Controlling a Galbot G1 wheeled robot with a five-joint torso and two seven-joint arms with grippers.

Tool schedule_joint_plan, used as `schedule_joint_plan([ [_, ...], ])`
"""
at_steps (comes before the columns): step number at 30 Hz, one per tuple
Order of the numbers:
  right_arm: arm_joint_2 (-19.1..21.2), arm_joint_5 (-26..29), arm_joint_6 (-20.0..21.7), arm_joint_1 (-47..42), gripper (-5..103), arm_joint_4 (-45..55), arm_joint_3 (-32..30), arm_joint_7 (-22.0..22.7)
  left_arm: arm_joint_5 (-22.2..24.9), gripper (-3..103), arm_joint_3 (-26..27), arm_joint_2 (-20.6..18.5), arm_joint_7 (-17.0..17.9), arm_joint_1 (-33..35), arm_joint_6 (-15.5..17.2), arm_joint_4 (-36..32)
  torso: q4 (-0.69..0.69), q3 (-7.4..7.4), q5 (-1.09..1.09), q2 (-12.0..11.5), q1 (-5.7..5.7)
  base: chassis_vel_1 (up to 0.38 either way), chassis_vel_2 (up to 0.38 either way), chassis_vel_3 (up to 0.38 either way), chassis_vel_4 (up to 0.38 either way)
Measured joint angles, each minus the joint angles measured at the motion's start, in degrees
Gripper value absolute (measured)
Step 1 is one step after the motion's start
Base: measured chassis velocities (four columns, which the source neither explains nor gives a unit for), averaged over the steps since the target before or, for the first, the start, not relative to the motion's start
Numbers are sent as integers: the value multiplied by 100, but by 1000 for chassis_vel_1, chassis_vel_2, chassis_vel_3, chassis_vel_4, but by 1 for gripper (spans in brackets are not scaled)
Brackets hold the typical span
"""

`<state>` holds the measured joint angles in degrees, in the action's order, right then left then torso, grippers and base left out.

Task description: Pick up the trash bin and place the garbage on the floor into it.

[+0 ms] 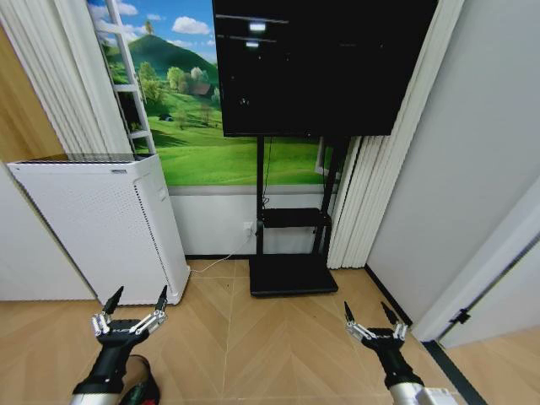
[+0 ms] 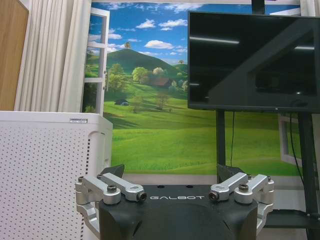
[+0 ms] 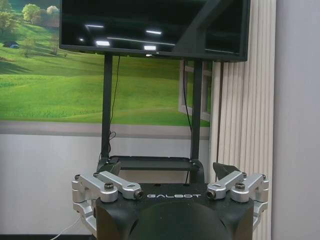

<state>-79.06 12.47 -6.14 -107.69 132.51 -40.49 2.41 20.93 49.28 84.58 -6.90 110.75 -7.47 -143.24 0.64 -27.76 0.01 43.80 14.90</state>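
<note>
Trash bin and garbage: I cannot tell where either lies from my cameras.

Items, left to right, placed relative to the TV stand (image 1: 291, 245):

1. White perforated box appliance (image 1: 101, 228): upright on the wood floor (image 1: 253, 337), well left of the TV stand, against the wall beneath the meadow mural (image 1: 194, 126).
2. Left gripper (image 1: 140, 294): held well above the floor, in front of the appliance and left of the TV stand. Jaws spread wide, holding nothing. In the left wrist view both black tips point toward the mural.
3. Dark shape with a red patch (image 1: 142, 390): just beside my left arm, cut off at the frame edge; I cannot identify it.
4. TV stand: black, with a shelf and a flat base, carrying a dark screen (image 1: 321, 67).
5. Right gripper (image 1: 365, 310): held well above the floor, in front of the TV stand's base and to its right. Jaws spread wide, empty.
6. White curtain (image 1: 371, 194): hangs just right of the TV stand.
</note>
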Motion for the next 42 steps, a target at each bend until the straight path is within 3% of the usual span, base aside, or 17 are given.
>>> schedule_joint_plan([
  [21, -1, 0, 0, -1, 100, 2, 2, -2, 0, 100, 3, -1, 6, 0, 0, 1, 0, 1, -3, -1, 0, 219, 212, -230, -217],
  [42, 0, 0, 0, -1, 100, 1, 0, 0, 0, 100, 0, 0, 2, 0, -1, 0, 1, 1, -2, -2, -1, -10, -17, 13, 4],
])
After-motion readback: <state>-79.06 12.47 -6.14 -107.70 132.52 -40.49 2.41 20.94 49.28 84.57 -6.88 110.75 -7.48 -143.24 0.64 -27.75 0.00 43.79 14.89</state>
